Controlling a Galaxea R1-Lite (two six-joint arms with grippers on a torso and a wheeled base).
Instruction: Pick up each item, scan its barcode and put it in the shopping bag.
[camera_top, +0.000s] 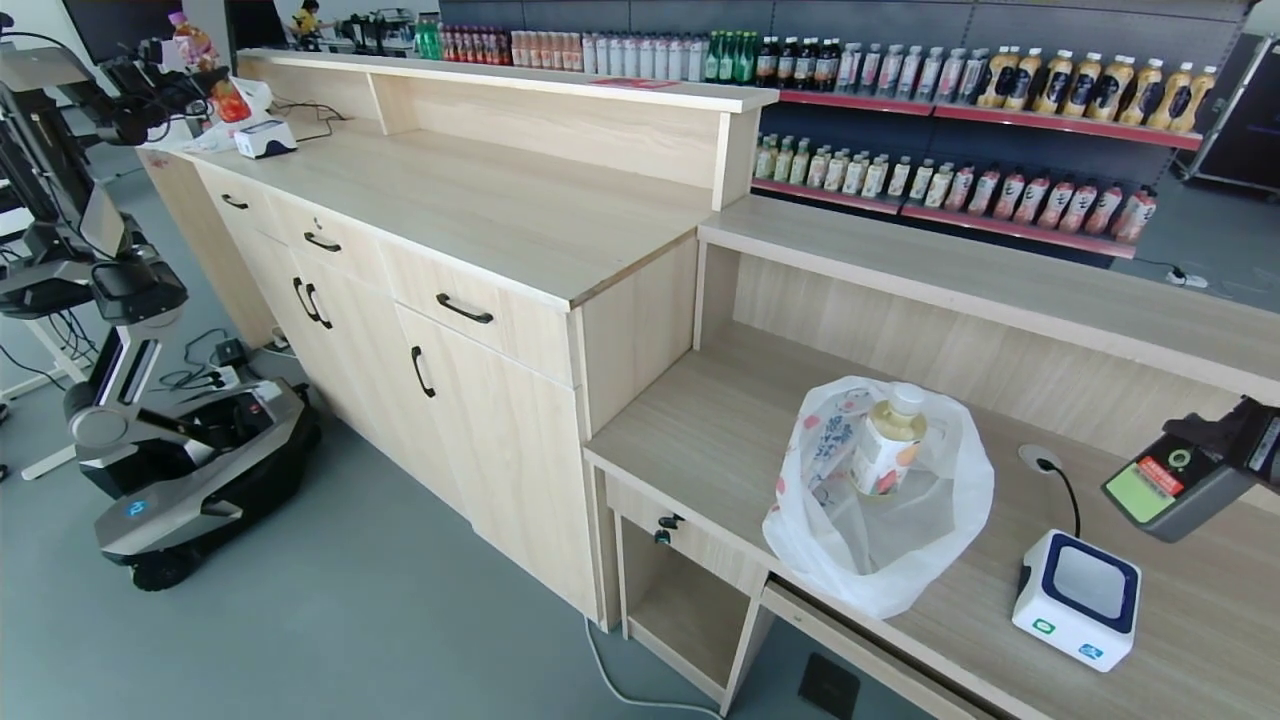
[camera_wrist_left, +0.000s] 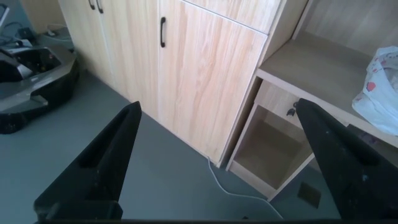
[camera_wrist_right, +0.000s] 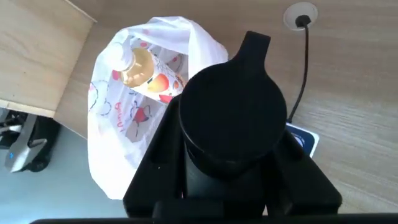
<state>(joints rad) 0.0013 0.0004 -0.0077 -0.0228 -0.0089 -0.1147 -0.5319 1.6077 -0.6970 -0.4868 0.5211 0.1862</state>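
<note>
Two black fingers (camera_wrist_left: 99, 168) of the left gripper (camera_wrist_left: 217, 106) stand spread wide with nothing between them, above the grey floor (camera_wrist_left: 174, 180) beside the cabinet doors (camera_wrist_left: 205, 68). On the lower wooden surface (camera_top: 720, 430), the white scanner box (camera_top: 1078, 598) sits near the front edge, and its black cable (camera_top: 1068, 495) runs back to a round socket (camera_top: 1040, 458). Just left of the box stands the white shopping bag (camera_top: 880, 540), mouth open, with a bottle (camera_top: 888, 445) standing inside, white cap up. Above the surface, right of the box, the right gripper (camera_top: 1235, 445) has its fingers clenched on a grey item. Farther off, shelves (camera_top: 950, 105) carry rows of drinks.
</note>
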